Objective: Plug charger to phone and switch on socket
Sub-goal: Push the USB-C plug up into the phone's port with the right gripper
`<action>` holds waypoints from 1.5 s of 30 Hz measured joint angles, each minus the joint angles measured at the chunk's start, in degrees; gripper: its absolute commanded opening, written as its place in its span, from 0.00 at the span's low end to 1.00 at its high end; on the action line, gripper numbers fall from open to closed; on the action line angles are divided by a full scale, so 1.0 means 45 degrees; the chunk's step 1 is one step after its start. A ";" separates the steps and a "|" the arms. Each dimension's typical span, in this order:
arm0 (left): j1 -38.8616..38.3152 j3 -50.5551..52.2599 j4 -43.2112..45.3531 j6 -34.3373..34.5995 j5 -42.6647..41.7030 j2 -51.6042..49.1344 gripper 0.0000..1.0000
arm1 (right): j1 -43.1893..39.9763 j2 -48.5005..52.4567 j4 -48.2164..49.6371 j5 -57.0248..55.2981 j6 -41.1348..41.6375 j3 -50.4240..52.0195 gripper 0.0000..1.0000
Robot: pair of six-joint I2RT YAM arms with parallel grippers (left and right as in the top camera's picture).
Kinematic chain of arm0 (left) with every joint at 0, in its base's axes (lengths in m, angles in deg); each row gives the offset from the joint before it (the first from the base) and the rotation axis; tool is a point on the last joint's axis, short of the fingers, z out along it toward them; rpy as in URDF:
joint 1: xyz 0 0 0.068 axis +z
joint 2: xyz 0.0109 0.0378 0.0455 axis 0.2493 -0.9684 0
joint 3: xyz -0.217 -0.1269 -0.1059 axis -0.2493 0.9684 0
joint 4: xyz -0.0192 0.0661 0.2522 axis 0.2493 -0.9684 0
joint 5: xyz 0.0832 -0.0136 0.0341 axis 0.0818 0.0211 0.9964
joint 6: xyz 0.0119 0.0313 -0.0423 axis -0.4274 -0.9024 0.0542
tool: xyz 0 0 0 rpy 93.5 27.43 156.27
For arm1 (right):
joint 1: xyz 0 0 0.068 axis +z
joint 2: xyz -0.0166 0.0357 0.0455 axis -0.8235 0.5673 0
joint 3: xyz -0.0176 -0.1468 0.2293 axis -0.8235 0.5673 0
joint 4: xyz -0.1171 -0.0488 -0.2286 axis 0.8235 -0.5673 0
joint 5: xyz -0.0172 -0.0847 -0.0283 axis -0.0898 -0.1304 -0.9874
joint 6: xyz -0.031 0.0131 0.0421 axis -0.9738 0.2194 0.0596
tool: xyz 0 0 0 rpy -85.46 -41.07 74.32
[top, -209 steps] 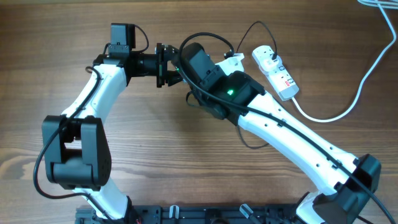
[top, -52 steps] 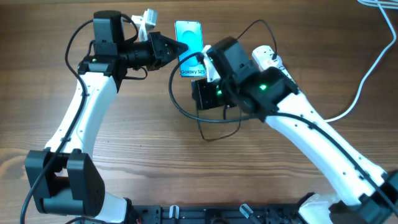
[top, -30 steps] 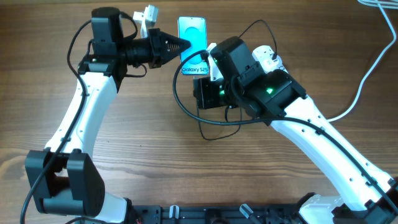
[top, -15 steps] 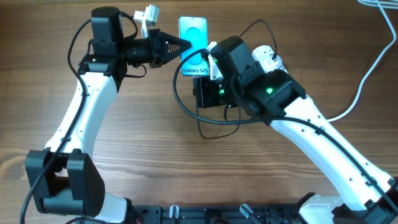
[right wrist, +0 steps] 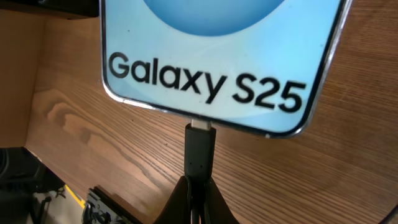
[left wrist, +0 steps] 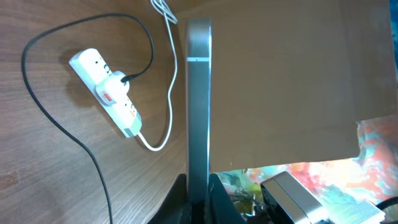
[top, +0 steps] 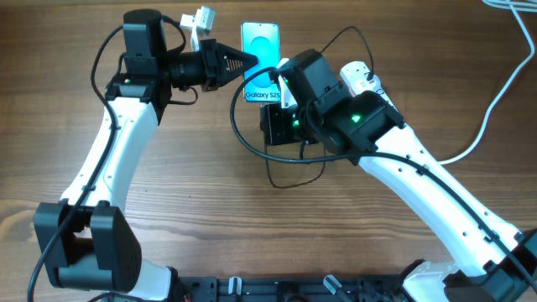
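My left gripper (top: 241, 60) is shut on the phone (top: 261, 50) and holds it by its long edge above the table, its teal screen facing up. In the left wrist view the phone (left wrist: 199, 99) shows edge-on between the jaws of that gripper (left wrist: 199, 194). My right gripper (right wrist: 199, 190) is shut on the charger's black connector (right wrist: 200, 148), whose tip is in the port on the phone's (right wrist: 217, 56) white-strip short edge. The black cable (top: 277, 168) loops under my right arm and runs to the socket (top: 362, 77), which also shows in the left wrist view (left wrist: 106, 93).
The socket's thick white cord (top: 495, 101) curves off to the back right corner. The black cable (left wrist: 68, 134) trails over the wood near the strip. My right arm (top: 403, 168) crosses the table's middle and covers part of the socket.
The phone moved slightly right and back in my left gripper over the last two seconds. In the last half second only my right arm shifted a little.
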 measured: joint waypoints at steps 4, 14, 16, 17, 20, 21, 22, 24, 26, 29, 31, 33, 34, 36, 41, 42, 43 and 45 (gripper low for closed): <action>0.0000 0.0000 0.0000 -0.0243 0.0233 0.0000 0.04 | 0.0000 0.0000 -0.0015 -0.0005 -0.0024 -0.0005 0.04; 0.0000 0.0000 0.0000 -0.0306 0.0223 0.0000 0.04 | 0.0000 0.0000 0.0136 -0.0102 -0.0049 -0.0005 0.04; 0.0000 0.0000 -0.0005 -0.0311 0.0223 0.0000 0.04 | 0.0000 0.0000 0.0146 -0.0141 -0.0049 -0.0005 0.04; 0.0000 0.0000 0.0000 -0.0316 0.0223 0.0000 0.04 | 0.0000 0.0000 0.0165 -0.0141 -0.0049 -0.0005 0.04; 0.0000 0.0000 0.0000 -0.0316 0.0223 0.0000 0.04 | 0.0000 0.0000 0.0185 -0.0141 -0.0049 -0.0005 0.04; 0.0000 0.0000 0.0000 -0.0316 0.0228 0.0000 0.04 | 0.0000 0.0000 0.0185 -0.0141 -0.0049 -0.0005 0.04; 0.0000 0.0000 0.0000 -0.0316 0.0223 0.0000 0.04 | 0.0000 0.0000 0.0185 -0.0141 -0.0049 0.0000 0.04; 0.0000 0.0000 0.0000 -0.0321 0.0223 0.0000 0.04 | 0.0000 0.0005 0.0185 -0.0141 -0.0049 0.0000 0.04; 0.0000 0.0000 -0.0005 -0.0466 0.0223 0.0000 0.04 | 0.0000 0.0000 0.0185 -0.0141 -0.0049 -0.0005 0.04; 0.0000 0.0000 -0.0010 -0.0563 0.0228 0.0000 0.04 | 0.0000 0.0000 0.0189 -0.0141 -0.0049 -0.0005 0.04; 0.0000 0.0000 -0.0024 -0.0573 0.0228 0.0000 0.04 | 0.0000 0.0000 0.0219 -0.0136 -0.0049 0.0000 0.04; 0.0000 0.0000 -0.0092 -0.0602 0.0228 0.0000 0.04 | 0.0000 0.0005 0.0233 -0.0136 -0.0049 -0.0005 0.04; 0.0000 0.0000 -0.0155 -0.0602 0.0223 0.0000 0.04 | 0.0000 0.0000 0.0277 -0.0141 -0.0049 0.0000 0.04; 0.0000 0.0000 -0.0199 -0.0602 0.0228 0.0000 0.04 | 0.0000 0.0000 0.0277 -0.0141 -0.0049 -0.0005 0.04; 0.0000 0.0000 -0.0199 -0.0602 0.0223 0.0000 0.04 | 0.0000 0.0000 0.0291 -0.0141 -0.0049 -0.0005 0.04; 0.0000 0.0000 -0.0199 -0.0602 0.0223 0.0000 0.04 | 0.0000 0.0000 0.0316 -0.0141 -0.0049 -0.0005 0.05; 0.0000 0.0000 -0.0199 -0.0602 0.0223 0.0000 0.04 | 0.0000 0.0005 0.0408 -0.0141 -0.0044 0.0000 0.05; 0.0039 0.0000 -0.0219 -0.0602 0.0228 0.0000 0.04 | 0.0000 0.0000 0.0549 -0.0136 -0.0044 0.0000 0.05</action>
